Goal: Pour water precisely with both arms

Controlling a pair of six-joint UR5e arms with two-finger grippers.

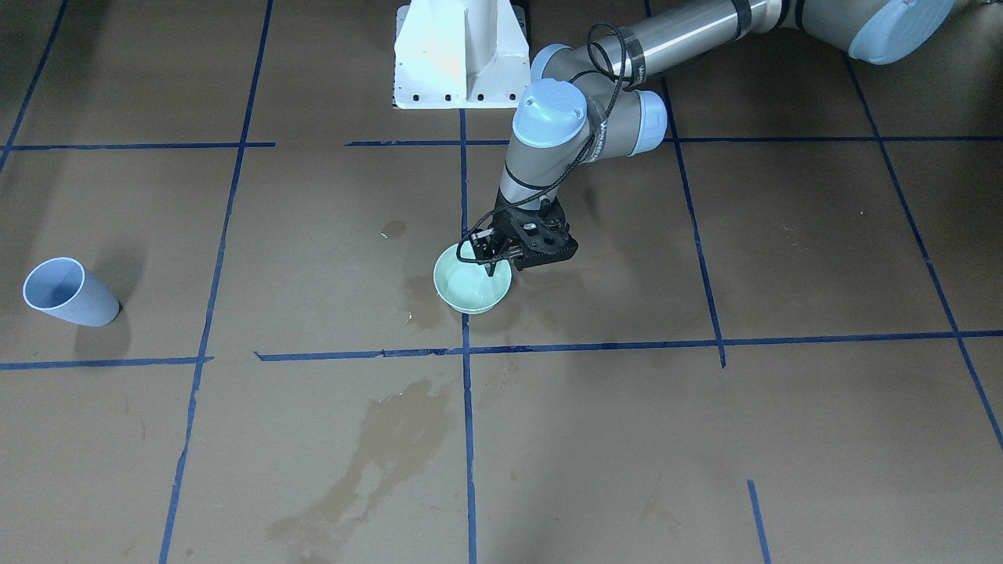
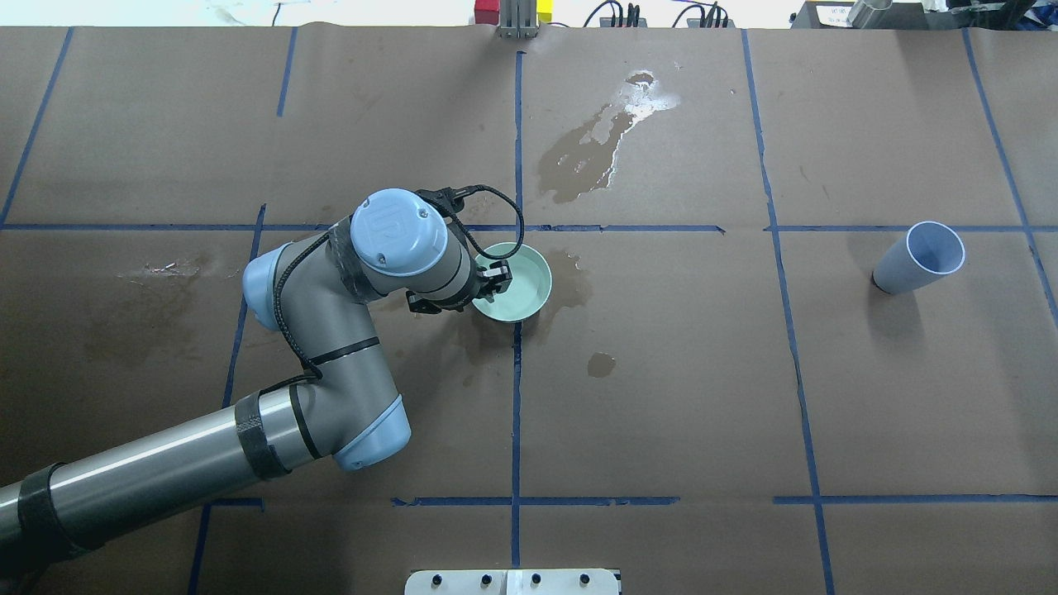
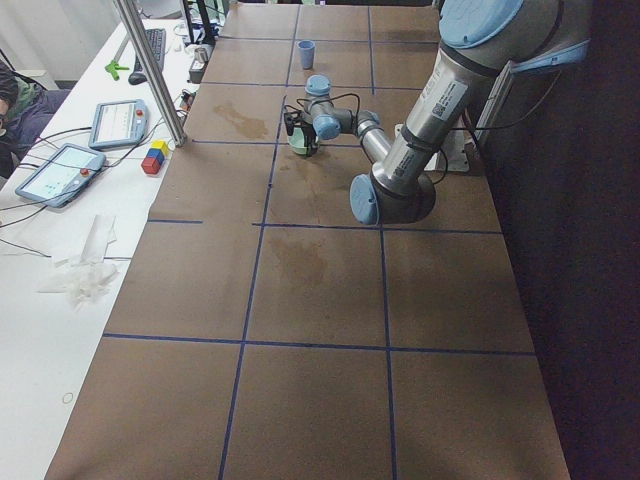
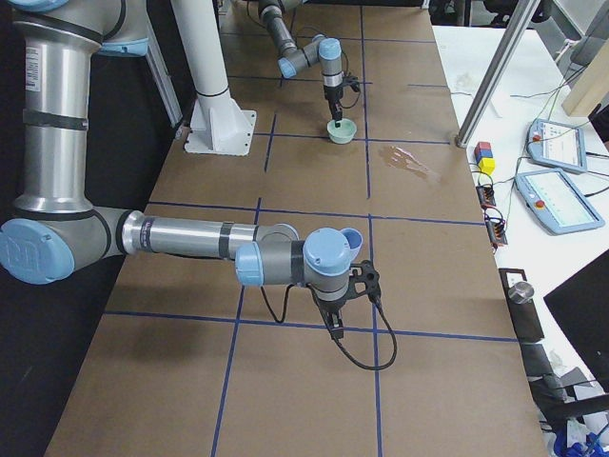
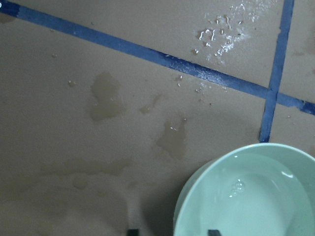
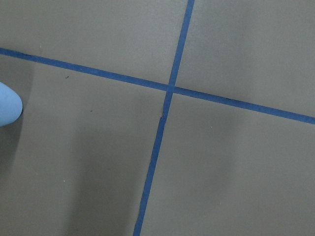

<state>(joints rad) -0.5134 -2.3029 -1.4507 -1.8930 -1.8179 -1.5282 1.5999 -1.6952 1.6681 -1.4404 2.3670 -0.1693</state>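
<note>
A pale green bowl (image 1: pixel 472 288) (image 2: pixel 522 289) (image 5: pixel 256 196) stands near the table's middle and holds clear water (image 5: pixel 238 188) with a faint sheen. My left gripper (image 1: pixel 494 262) (image 2: pixel 496 278) (image 5: pixel 172 232) hangs over the bowl's rim, open: one fingertip (image 5: pixel 212 232) is inside the bowl, the other outside, neither touching the rim. A light blue cup (image 1: pixel 66 294) (image 2: pixel 922 256) (image 6: pixel 7 105) stands upright far off to my right. My right gripper (image 4: pixel 335 324) hovers over bare table close to that cup; it is open.
Brown wet stains (image 2: pixel 579 153) (image 1: pixel 376 454) mark the paper beyond and around the bowl. The white pedestal (image 1: pixel 462 55) stands at the robot's side of the table. Blue tape lines (image 6: pixel 167 91) grid the surface. Tablets and coloured blocks (image 3: pixel 155 158) sit on the side bench.
</note>
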